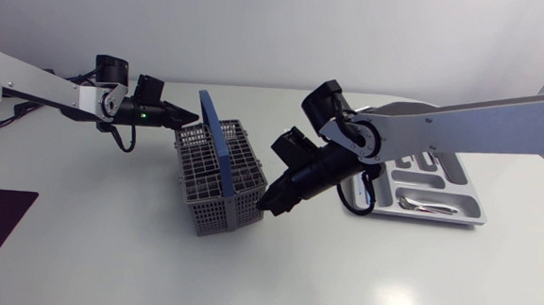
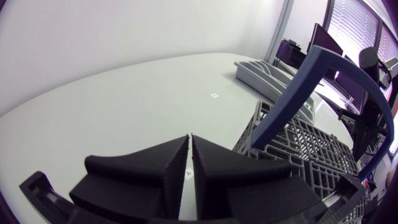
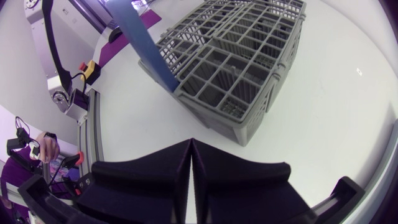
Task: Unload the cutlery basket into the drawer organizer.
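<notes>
The grey cutlery basket (image 1: 218, 176) with a blue handle (image 1: 213, 135) stands mid-table. No cutlery shows in the compartments seen in the right wrist view (image 3: 230, 74). My left gripper (image 1: 191, 119) is shut on nothing, its tips at the basket's far left corner, beside the basket (image 2: 298, 152) and the handle (image 2: 311, 81). My right gripper (image 1: 267, 209) is also shut and empty, low by the basket's near right corner. In its own view the fingertips (image 3: 191, 146) stand just short of the basket wall. The grey drawer organizer (image 1: 472, 207) lies at the right, with silver cutlery (image 1: 427, 207) in its front slot.
My right arm (image 1: 444, 120) stretches over the organizer's left part. The organizer (image 2: 264, 71) appears ahead of the left gripper (image 2: 189, 140), beyond the basket. Bare white tabletop (image 1: 151, 268) spreads in front of the basket.
</notes>
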Robot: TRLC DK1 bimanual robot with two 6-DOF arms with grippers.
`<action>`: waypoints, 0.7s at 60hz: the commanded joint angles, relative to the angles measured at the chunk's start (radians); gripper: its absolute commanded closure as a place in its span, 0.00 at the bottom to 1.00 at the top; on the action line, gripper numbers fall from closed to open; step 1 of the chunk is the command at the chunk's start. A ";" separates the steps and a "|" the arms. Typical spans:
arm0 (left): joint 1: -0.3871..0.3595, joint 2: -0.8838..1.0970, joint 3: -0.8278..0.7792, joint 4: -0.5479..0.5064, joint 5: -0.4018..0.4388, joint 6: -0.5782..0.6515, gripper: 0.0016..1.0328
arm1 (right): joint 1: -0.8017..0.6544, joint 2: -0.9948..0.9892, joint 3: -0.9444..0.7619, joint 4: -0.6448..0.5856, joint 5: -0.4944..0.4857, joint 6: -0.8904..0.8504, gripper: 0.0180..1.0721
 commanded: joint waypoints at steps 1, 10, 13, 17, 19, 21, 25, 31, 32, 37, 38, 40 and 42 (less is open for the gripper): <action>0.009 -0.036 -0.051 -0.015 0.009 0.043 0.86 | -0.010 0.032 0.055 0.005 0.003 0.022 0.94; 0.027 -0.082 -0.108 -0.022 0.009 0.069 0.86 | -0.016 0.058 0.112 0.005 0.026 0.035 0.94; 0.033 -0.098 -0.125 -0.031 0.011 0.083 0.86 | -0.023 0.070 0.130 0.005 0.036 0.038 0.94; 0.039 -0.120 -0.156 -0.034 0.011 0.095 0.86 | -0.036 0.087 0.155 0.002 0.046 0.038 0.94; 0.041 -0.129 -0.169 -0.035 0.012 0.104 0.86 | -0.044 0.095 0.164 0.001 0.050 0.038 0.94; 0.044 -0.137 -0.180 -0.040 0.014 0.110 0.86 | -0.050 0.099 0.170 0.001 0.052 0.038 0.94; 0.048 -0.161 -0.211 -0.042 0.015 0.118 0.86 | -0.072 0.108 0.187 -0.001 0.056 0.038 0.94; 0.048 -0.203 -0.266 -0.043 0.020 0.133 0.86 | -0.108 0.122 0.213 -0.001 0.067 0.035 0.94; 0.048 -0.209 -0.272 -0.043 0.021 0.135 0.86 | -0.116 0.127 0.218 -0.001 0.067 0.035 0.94; 0.042 -0.250 -0.318 -0.045 0.021 0.150 0.86 | -0.150 0.142 0.238 -0.001 0.067 0.030 0.94; 0.041 -0.266 -0.334 -0.048 0.021 0.153 0.86 | -0.159 0.148 0.245 -0.003 0.067 0.027 0.94; 0.038 -0.280 -0.347 -0.051 0.021 0.156 0.86 | -0.170 0.153 0.250 -0.001 0.067 0.024 0.94; 0.033 -0.299 -0.366 -0.052 0.021 0.161 0.86 | -0.179 0.159 0.254 -0.001 0.066 0.019 0.94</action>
